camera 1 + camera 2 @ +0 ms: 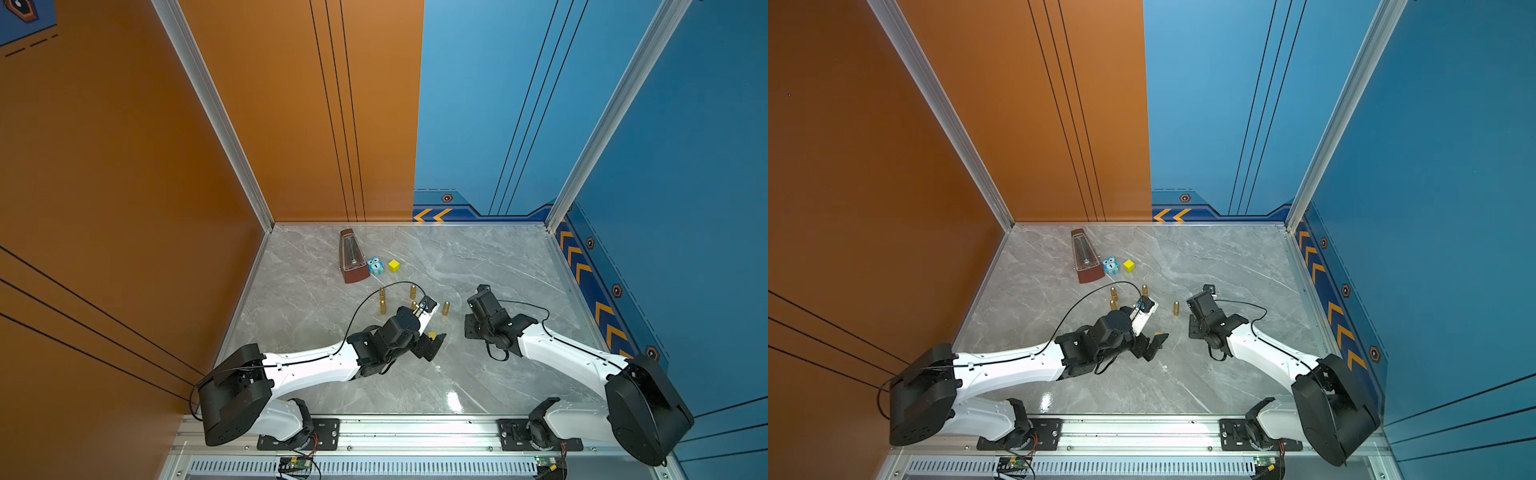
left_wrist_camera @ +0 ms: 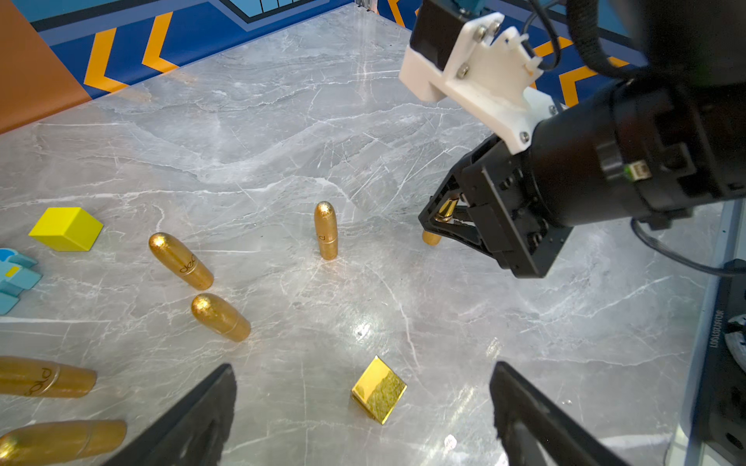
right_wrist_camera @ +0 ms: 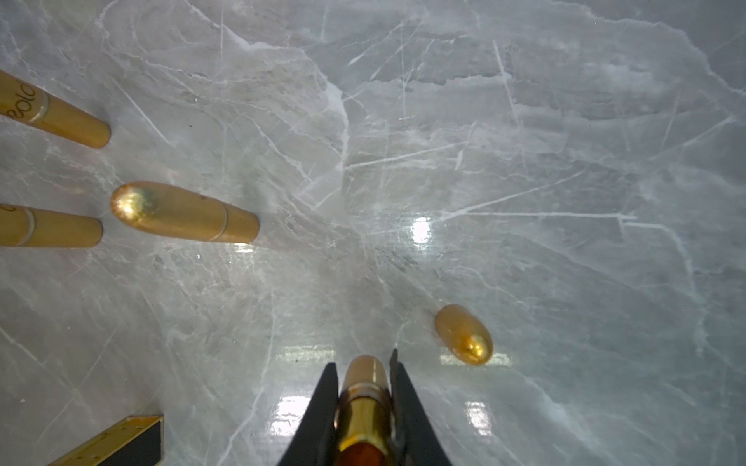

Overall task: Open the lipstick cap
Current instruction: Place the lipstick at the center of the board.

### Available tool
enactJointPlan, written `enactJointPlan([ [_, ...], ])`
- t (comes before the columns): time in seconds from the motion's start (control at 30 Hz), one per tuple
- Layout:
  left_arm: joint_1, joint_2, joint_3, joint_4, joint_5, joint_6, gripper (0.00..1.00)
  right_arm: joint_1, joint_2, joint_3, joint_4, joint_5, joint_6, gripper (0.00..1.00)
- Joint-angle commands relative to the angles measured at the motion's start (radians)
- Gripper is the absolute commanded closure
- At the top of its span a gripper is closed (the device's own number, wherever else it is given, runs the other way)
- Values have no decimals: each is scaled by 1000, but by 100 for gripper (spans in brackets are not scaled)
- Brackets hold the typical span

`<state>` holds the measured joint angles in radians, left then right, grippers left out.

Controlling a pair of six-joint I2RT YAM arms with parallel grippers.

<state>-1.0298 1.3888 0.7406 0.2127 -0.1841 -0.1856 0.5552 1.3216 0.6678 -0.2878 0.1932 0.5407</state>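
My right pincer [image 3: 362,359] clamps the gold cylindrical lipstick tube [image 3: 365,403], its long axis running out past the tips toward the marble table [image 3: 524,161]. My left pincer [image 2: 363,369] gapes wide, a shiny gold square-sided piece [image 2: 378,389] (the cap, I judge) lying just ahead of it.

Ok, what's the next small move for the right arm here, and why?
Probably set the lipstick down on the table and release. The right gripper is shut on it with a shiny inner sleeve showing, so it looks uncapped; the left gripper stands open over the gold square piece.
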Motion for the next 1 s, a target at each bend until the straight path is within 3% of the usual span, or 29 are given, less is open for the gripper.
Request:
enactJointPlan([
  [0.0, -6, 18, 36, -4, -23, -15, 1, -9, 34, -8, 73, 49, -32, 85],
  [0.97, 7, 41, 39, -5, -18, -11, 1, 19, 116, -38, 101, 69, -41, 80],
])
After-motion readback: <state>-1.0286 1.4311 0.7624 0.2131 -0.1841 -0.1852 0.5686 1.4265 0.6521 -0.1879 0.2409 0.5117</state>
